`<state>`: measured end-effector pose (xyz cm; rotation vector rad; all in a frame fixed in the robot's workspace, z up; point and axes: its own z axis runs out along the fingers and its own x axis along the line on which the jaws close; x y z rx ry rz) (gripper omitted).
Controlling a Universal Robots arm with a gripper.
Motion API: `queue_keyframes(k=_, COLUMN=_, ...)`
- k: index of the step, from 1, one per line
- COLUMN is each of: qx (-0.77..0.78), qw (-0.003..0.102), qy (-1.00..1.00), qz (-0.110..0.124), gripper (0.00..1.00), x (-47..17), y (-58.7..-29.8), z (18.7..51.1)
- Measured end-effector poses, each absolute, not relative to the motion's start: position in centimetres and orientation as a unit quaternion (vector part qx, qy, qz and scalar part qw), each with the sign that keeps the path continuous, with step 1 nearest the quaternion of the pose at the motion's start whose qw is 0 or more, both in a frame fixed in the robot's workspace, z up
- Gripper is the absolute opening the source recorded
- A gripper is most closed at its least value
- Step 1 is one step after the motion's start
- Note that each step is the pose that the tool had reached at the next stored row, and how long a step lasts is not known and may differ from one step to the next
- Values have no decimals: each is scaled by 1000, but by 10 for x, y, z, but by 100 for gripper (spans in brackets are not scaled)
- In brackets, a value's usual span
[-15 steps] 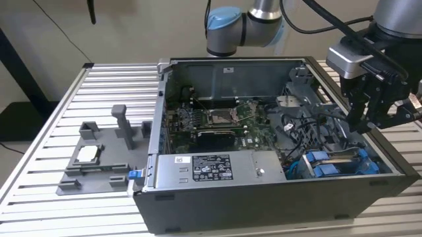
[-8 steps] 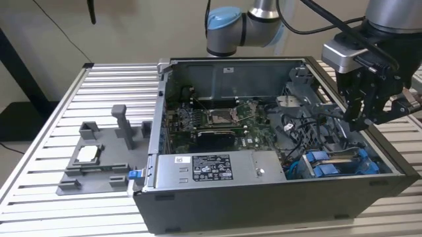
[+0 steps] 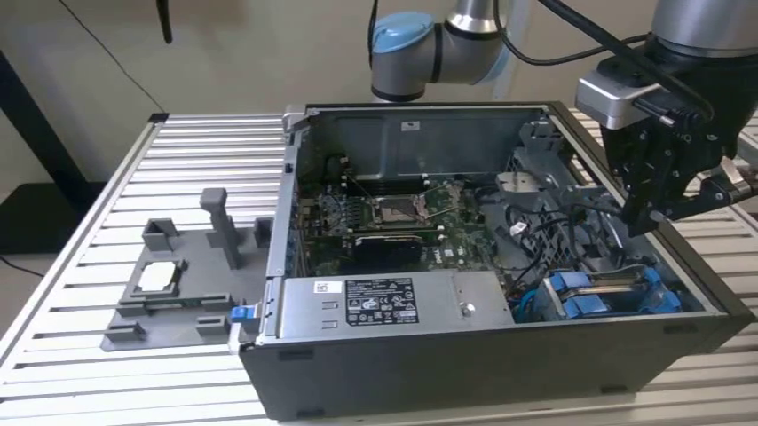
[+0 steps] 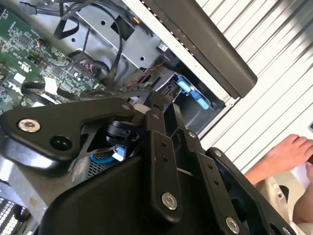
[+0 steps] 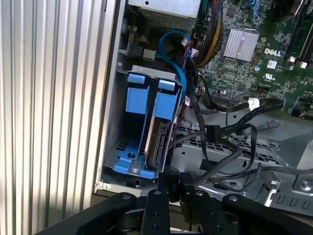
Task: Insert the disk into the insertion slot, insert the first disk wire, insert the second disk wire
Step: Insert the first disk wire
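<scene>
An open PC case (image 3: pixel 474 373) lies on a slatted table (image 3: pixel 201 142); inside it, the disk (image 3: pixel 598 293) stands on edge in its blue carrier, seated in the slot (image 5: pixel 111 132) at the case's near corner, on the exterior view's right. The gripper (image 3: pixel 645 222) hangs above the case's rim just behind that corner. In the first wrist view its jaws look drawn together, tips near the disk's connector edge (image 5: pixel 159 142); whether they pinch anything cannot be told. Loose black cables (image 5: pixel 220 132) lie in the case beside the slot. A grey fixture (image 3: pixel 177 302) sits outside the case on the exterior view's left; a person's hand (image 4: pixel 283 154) rests on the table beyond the case wall.
</scene>
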<state>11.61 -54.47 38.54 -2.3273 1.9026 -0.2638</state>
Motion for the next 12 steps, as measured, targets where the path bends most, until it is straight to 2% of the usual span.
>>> queue_keyframes(k=6, qx=-770, qw=60, qy=629, qz=-88, gripper=24, x=116, y=-545, z=385)
queue_keyframes(k=8, qx=-770, qw=60, qy=629, qz=-88, gripper=19, x=116, y=-545, z=385)
queue_keyframes(k=12, qx=-770, qw=57, qy=629, qz=-86, gripper=19, x=119, y=-546, z=385)
